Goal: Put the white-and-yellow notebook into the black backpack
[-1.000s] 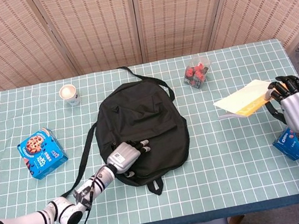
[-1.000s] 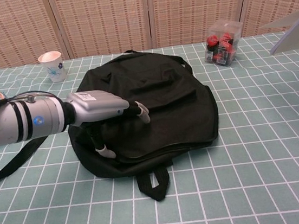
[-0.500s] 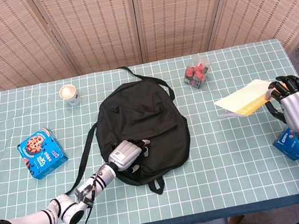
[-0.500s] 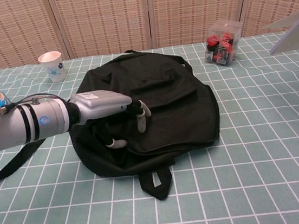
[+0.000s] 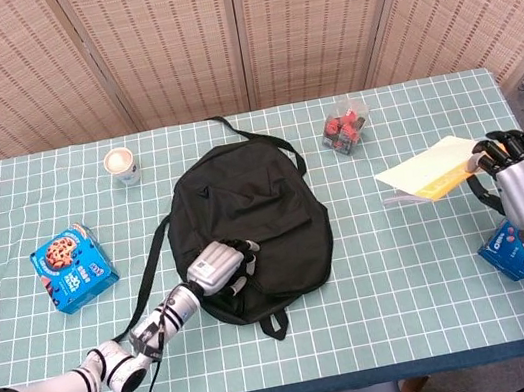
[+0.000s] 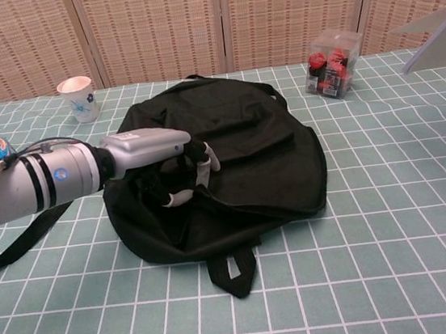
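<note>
Two robot hands are showing over the table (image 5: 383,307). Nearest, the left robot hand (image 5: 222,267) is gripping the near edge of the black backpack (image 5: 254,207), with its fingers (image 6: 203,158) curling into the dark cloth. In the chest view the cloth is bunching up under that hand. The backpack is lying flat in the middle of the table, and one long strap (image 5: 149,277) is trailing off to the left, close to the left arm.

Over by the right edge, the right robot hand (image 5: 518,179) is holding the white-and-yellow notebook (image 5: 433,172) by its right end. The notebook is sitting up off the table and tilting a little. It is well apart from the backpack and far from the left robot hand, so it is not in the bag yet. In the chest view only a pale corner of it is peeking in at the top right.

One blue packet (image 5: 507,246) is lying just beside the right arm. One blue snack box (image 5: 74,267) is resting near the left edge. Farther back, one clear box (image 5: 344,127) with red things inside is standing to the right of the backpack's far end, and one white paper cup (image 5: 122,165) is standing at the far left.
</note>
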